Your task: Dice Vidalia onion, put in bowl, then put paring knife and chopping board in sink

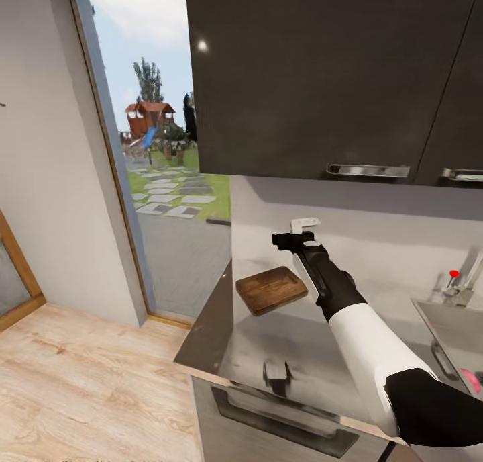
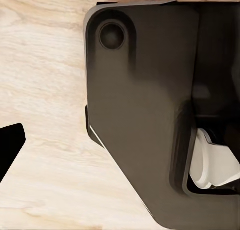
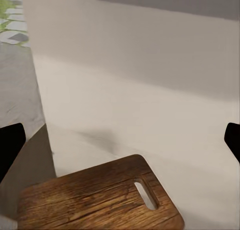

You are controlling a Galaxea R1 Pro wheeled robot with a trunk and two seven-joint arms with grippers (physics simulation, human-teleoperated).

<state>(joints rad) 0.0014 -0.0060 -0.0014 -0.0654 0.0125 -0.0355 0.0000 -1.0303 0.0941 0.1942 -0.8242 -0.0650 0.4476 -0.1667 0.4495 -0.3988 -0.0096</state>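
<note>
The brown chopping board (image 1: pixel 271 289) lies near the left end of the grey countertop (image 1: pixel 295 348), empty, with its handle slot (image 3: pixel 146 195) showing in the right wrist view. My right gripper (image 1: pixel 293 240) hovers open just beyond the chopping board (image 3: pixel 100 202), near the back wall, nothing between its fingers (image 3: pixel 10 147). The sink (image 1: pixel 451 328) with its red-knobbed tap (image 1: pixel 455 274) is at the far right. My left gripper (image 2: pixel 120 145) is open, hanging beside my dark body over the wooden floor. The onion, paring knife and bowl are out of view.
Dark wall cabinets (image 1: pixel 322 79) hang over the counter. A white piece (image 1: pixel 305 224) is part of my right gripper. A small pink object (image 1: pixel 473 381) shows at the sink's near side. Left of the counter is a glass door and wooden floor (image 1: pixel 87 381).
</note>
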